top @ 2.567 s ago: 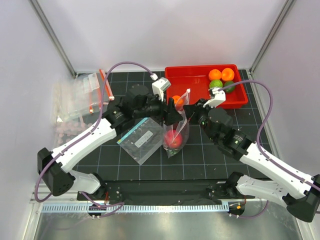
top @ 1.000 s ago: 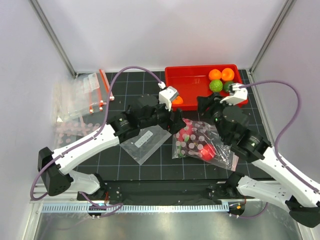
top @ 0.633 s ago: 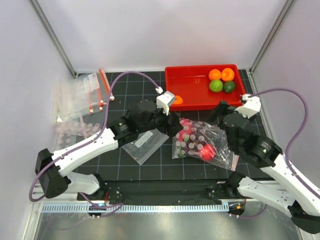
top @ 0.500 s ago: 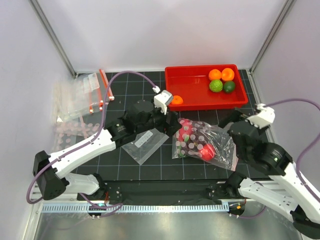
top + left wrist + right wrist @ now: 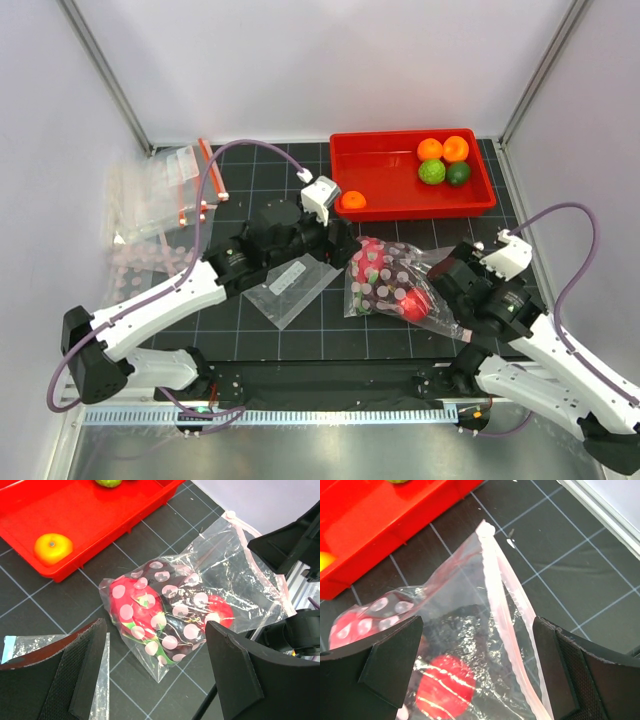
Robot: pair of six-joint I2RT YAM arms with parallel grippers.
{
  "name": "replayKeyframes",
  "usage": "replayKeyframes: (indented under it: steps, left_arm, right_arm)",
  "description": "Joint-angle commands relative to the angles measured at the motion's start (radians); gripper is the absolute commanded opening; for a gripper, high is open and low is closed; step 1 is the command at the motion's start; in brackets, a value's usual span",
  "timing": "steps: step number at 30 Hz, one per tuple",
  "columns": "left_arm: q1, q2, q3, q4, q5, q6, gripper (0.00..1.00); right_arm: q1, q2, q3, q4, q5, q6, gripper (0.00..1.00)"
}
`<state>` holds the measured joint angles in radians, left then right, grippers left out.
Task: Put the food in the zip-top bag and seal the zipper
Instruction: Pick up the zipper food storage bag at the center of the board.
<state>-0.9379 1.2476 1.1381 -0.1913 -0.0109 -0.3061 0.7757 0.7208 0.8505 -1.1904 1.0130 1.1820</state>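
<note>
The dotted zip-top bag (image 5: pixel 432 275) is lying flat on the black gridded tabletop (image 5: pixel 240 330), just in front of the red tray (image 5: pixel 385 170) and between the 2 arms. Some of the food I can see is inside it. The pink dragon fruit (image 5: pixel 131 600) is at the closed end toward the left arm, and the red round fruit (image 5: pixel 220 611) is closer to the mouth. The dark grape bunch (image 5: pixel 177 600) is squeezed between those 2. The pinkish zipper (image 5: pixel 506 592) runs along the edge nearest the right arm, but honestly I can't tell if it's pressed shut.

The left fingers (image 5: pixel 82 672) are spread wide with nothing in them, hovering over the bag's closed end without touching it. The right fingers (image 5: pixel 390 652) are spread wide and empty too, up over the mouth end, and the zipper shows between them in the wrist view.

The tray has 2 orange fruits and 2 green ones in its back right corner, plus 1 more orange fruit (image 5: pixel 352 200) at the front left. A plain clear bag with a white label (image 5: pixel 290 283) lies just beside the dotted one, under the left arm. There's also a stack of clear bags (image 5: pixel 160 190) at the far left.
</note>
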Motion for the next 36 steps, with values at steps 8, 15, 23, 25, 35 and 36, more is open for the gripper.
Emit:
replayKeyframes:
  steps: [8, 15, 23, 25, 35, 36]
  left_arm:
    - [-0.002, -0.062, -0.012, 0.038, -0.037, 0.016, 0.84]
    - [-0.004, -0.070, -0.014, 0.035, -0.031, 0.016, 0.84]
    - [-0.002, -0.063, -0.014, 0.053, 0.080, 0.039, 0.82]
    - [-0.002, -0.059, -0.020, 0.073, 0.121, 0.041, 0.82]
    - [-0.045, -0.019, -0.052, 0.165, 0.178, 0.068, 0.81]
    - [-0.050, -0.016, -0.061, 0.179, 0.175, 0.074, 0.82]
  right_arm:
    - [-0.084, -0.046, -0.116, 0.187, -0.020, 0.090, 0.77]
    - [-0.084, -0.040, -0.134, 0.293, -0.109, 0.019, 0.04]
    - [-0.084, 0.061, 0.002, 0.506, -0.280, -0.077, 0.01]
    - [-0.084, 0.107, 0.065, 0.535, -0.287, -0.102, 0.01]
    - [-0.084, 0.357, 0.286, 0.718, -0.379, -0.111, 0.01]
    - [-0.084, 0.376, 0.318, 0.726, -0.387, -0.110, 0.01]
